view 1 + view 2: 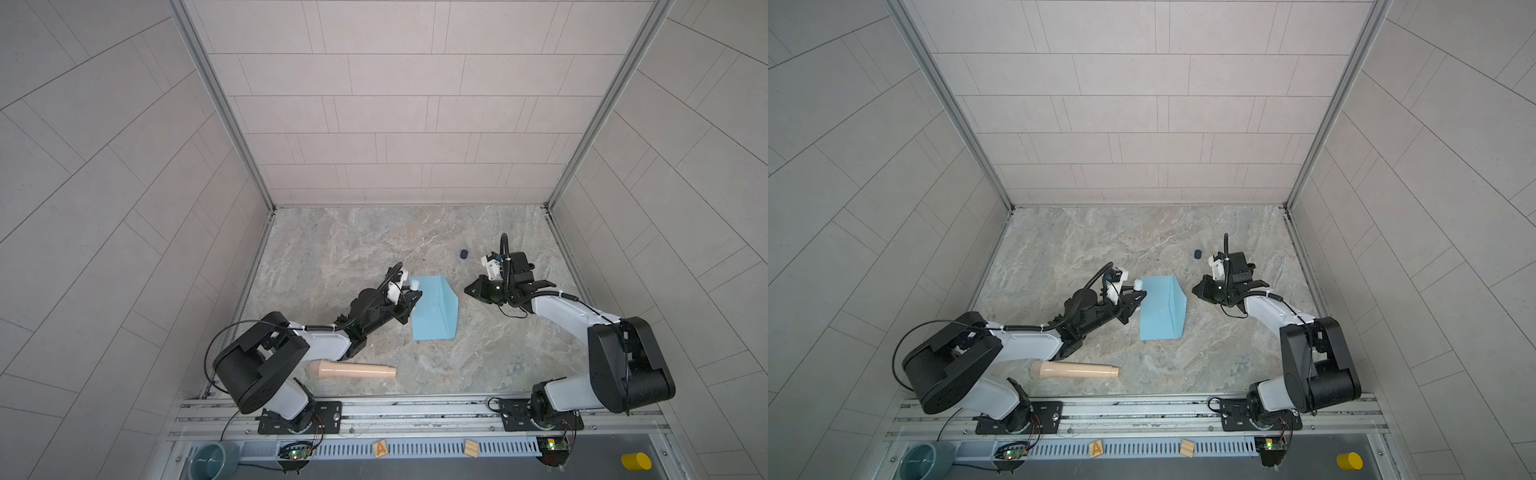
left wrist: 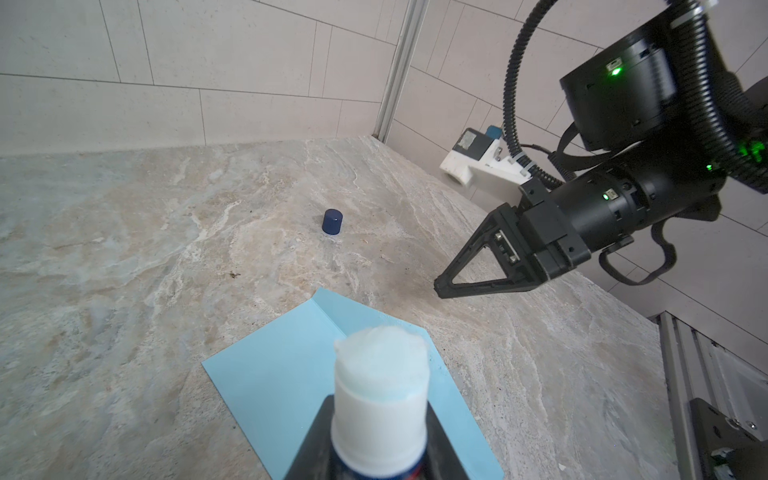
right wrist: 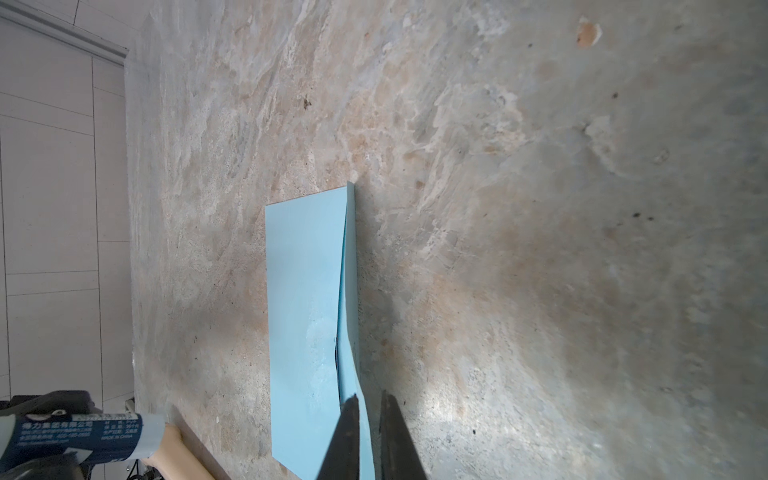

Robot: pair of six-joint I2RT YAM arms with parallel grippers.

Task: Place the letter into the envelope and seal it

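Observation:
The light blue envelope (image 1: 432,311) (image 1: 1156,311) lies flat mid-table, its flap (image 1: 451,305) open toward the right arm. The letter shows in no view. My left gripper (image 1: 409,297) (image 2: 379,415) is shut on a glue stick (image 2: 380,386), whose uncapped white tip hangs over the envelope's left edge (image 2: 282,374). My right gripper (image 1: 468,289) (image 2: 437,286) has its fingers slightly apart, low over the table a short way off the flap's point. In the right wrist view its fingertips (image 3: 370,399) frame the flap's edge (image 3: 351,270), but nothing is gripped.
A small dark blue cap (image 1: 464,253) (image 2: 331,222) stands behind the right gripper. A beige rolling pin (image 1: 351,370) lies near the front edge by the left arm. A bowl (image 1: 214,457), two wooden blocks (image 1: 380,449) and a yellow cylinder (image 1: 636,461) sit below the rail.

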